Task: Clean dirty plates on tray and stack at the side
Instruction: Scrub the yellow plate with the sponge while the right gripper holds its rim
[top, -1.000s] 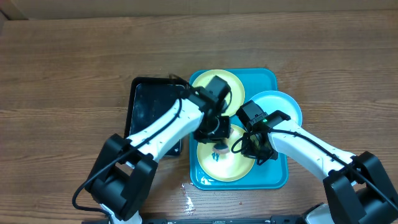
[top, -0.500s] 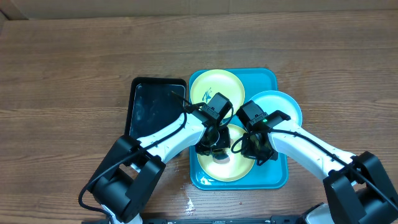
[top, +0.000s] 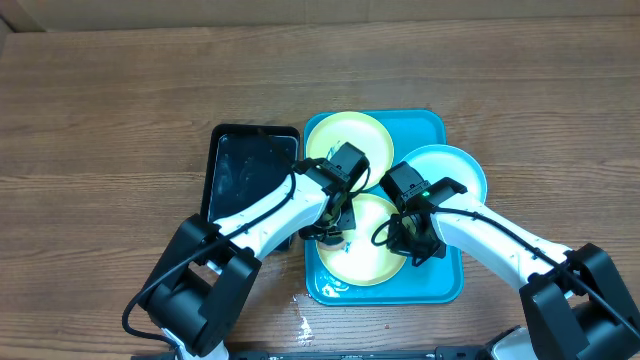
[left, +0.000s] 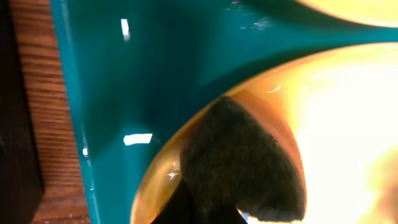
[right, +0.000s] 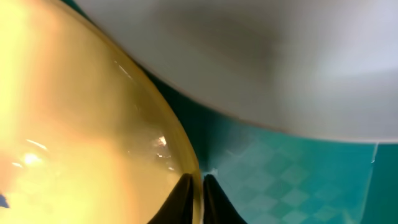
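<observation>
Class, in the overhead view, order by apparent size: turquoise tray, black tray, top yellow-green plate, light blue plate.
1. turquoise tray
2. black tray
3. top yellow-green plate and light blue plate: look alike, both partly covered.

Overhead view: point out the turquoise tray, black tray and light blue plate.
turquoise tray (top: 428, 128), overhead view, bare upper-right corner.
black tray (top: 245, 165), overhead view, its floor.
light blue plate (top: 453, 166), overhead view, its middle.

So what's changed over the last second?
The left end effector slid leftward across the near yellow-green plate to its left rim, taking the dark pad it grips along; its forearm still lies across the black tray. Nothing released. Unchanged: the right end effector clamped on that plate's right rim, the far yellow-green plate, the light blue plate, the blue tray.
</observation>
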